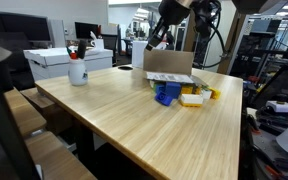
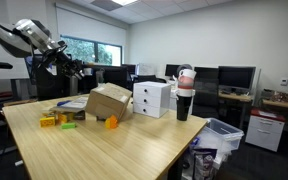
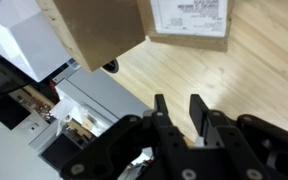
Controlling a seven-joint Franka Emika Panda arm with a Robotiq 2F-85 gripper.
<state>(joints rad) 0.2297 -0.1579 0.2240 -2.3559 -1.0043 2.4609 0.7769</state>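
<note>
- Pale wooden tabletop (image 1: 134,130) running through the middle of an office room in both exterior views, with monitors and desks beyond.
- Black-and-white robot arm (image 2: 29,35) reaching in from the left in an exterior view, high over the far end of the tabletop.
- Brown cardboard box (image 1: 169,63) standing on the far part of the tabletop, with a printed white label (image 3: 189,18) on its cardboard in the wrist view.
- White drawer unit (image 2: 151,98) just right of the cardboard box in an exterior view.
- Two-fingered tool (image 3: 181,118) hanging in the air above the far left side of the cardboard box, touching nothing; fingers parted with a bare gap between them in the wrist view, released and empty.
- White container (image 1: 77,68) upright near the far left corner of the tabletop in an exterior view, well apart from the box.
- Small coloured blocks (image 1: 192,98), blue, white and yellow, clustered on the near side of the box.
</note>
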